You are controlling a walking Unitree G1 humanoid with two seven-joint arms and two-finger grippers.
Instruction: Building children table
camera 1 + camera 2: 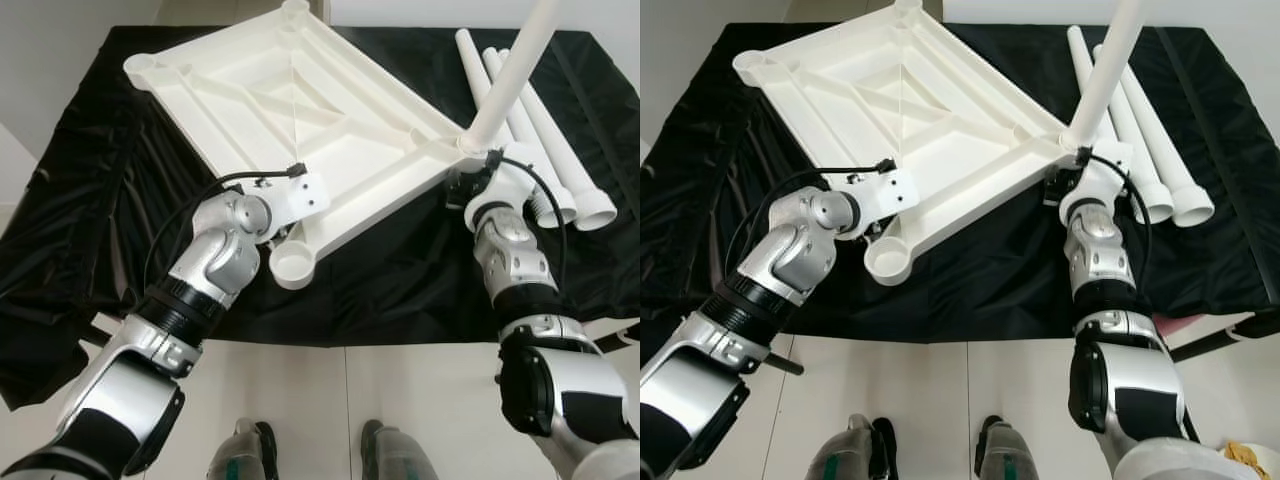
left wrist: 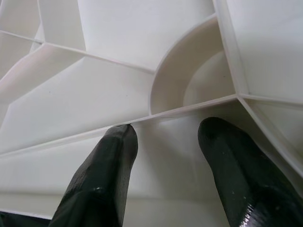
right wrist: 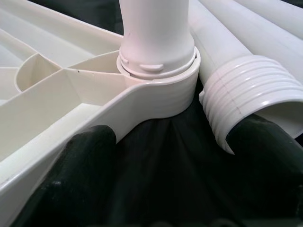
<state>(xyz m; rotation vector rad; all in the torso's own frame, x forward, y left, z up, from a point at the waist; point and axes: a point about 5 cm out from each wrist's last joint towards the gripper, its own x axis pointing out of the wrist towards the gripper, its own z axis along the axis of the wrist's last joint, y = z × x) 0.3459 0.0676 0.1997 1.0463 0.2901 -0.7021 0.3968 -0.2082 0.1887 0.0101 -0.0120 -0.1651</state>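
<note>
A white children's table top (image 1: 290, 100) lies upside down on a black cloth. One white leg (image 1: 510, 75) stands in its right corner socket (image 3: 161, 90). The near corner socket (image 1: 292, 265) has no leg in it. My left gripper (image 2: 165, 137) is open, its fingertips against a rib of the underside just behind that near socket. My right gripper (image 3: 175, 142) is open and low beside the right corner socket. One of its fingers (image 3: 71, 175) is by the table's rim, the other in front of the threaded end of a loose leg (image 3: 246, 99).
Three loose white legs (image 1: 540, 130) lie side by side at the right of the black cloth (image 1: 100, 200). The cloth's near edge meets a pale tiled floor (image 1: 400, 400), where my feet (image 1: 250, 450) stand.
</note>
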